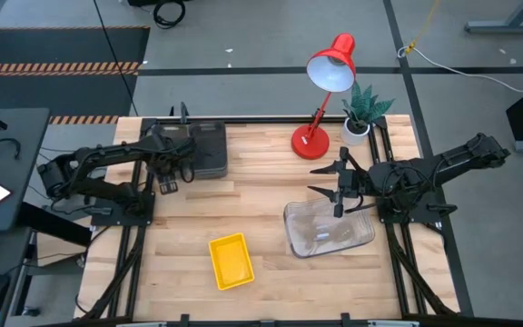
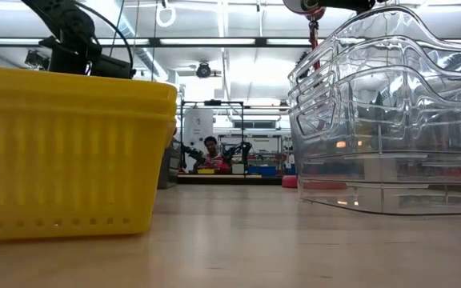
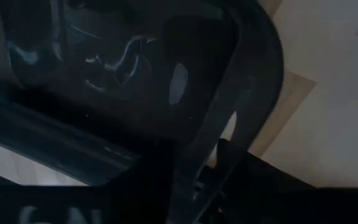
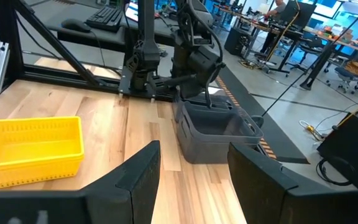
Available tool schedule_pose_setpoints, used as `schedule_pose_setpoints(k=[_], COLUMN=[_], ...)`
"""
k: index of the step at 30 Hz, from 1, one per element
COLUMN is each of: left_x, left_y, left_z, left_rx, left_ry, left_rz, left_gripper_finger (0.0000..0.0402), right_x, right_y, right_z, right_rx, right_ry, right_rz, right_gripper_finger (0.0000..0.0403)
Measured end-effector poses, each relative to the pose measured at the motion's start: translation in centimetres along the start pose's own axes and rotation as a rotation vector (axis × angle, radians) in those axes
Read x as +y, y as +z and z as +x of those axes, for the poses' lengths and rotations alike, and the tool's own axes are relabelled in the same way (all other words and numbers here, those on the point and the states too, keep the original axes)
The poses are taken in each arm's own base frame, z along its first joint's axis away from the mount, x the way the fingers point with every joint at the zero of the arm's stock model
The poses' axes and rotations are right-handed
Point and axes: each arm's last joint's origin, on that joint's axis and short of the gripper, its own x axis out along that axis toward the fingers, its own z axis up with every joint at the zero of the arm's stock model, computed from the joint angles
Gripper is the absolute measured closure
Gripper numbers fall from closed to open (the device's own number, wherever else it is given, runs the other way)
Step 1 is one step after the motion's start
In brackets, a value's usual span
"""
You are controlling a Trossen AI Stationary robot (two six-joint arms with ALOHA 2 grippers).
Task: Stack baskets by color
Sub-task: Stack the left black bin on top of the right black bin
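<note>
A dark grey basket (image 1: 202,150) (image 4: 216,130) rests on the table at the far left. My left gripper (image 1: 168,174) (image 4: 205,98) points steeply down at its left end. It is open, with its fingers on either side of the basket's rim (image 3: 253,74). A yellow basket (image 1: 230,261) (image 2: 62,152) (image 4: 30,149) sits near the front edge. Clear baskets (image 1: 328,227) (image 2: 390,120) stand nested in a stack on the right. My right gripper (image 1: 337,191) (image 4: 191,180) hangs open above the stack's far edge, with nothing between its fingers.
A red desk lamp (image 1: 325,91) and a small potted plant (image 1: 361,118) stand at the far right of the table. Black frame rails (image 1: 398,263) run along both sides. Bare wood lies between the baskets. A person (image 2: 210,152) sits far off in the room.
</note>
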Motion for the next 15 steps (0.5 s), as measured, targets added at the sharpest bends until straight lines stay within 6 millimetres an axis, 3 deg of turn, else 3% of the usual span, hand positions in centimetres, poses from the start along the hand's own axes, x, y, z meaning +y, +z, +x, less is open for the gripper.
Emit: schedule_pose_setpoints(k=[6, 10, 15], left_x=[0.0, 0.3, 1.4], left_y=[0.0, 0.5, 1.2], left_z=[0.0, -0.8, -3.6], left_rx=[-0.005, -0.037, -0.071], left_ry=[0.001, 0.007, 0.056], left_rz=[0.004, -0.006, -0.055], left_gripper_finger=[0.0382, 0.0391, 0.0397], right_x=[0.0, 0.0, 0.0], right_y=[0.0, 0.0, 0.0], right_z=[0.0, 0.0, 0.0], right_rx=[0.0, -0.001, -0.001], right_ry=[0.001, 0.001, 0.001], right_rz=[0.0, 0.0, 0.001], right_gripper_finger=[0.021, 0.021, 0.021])
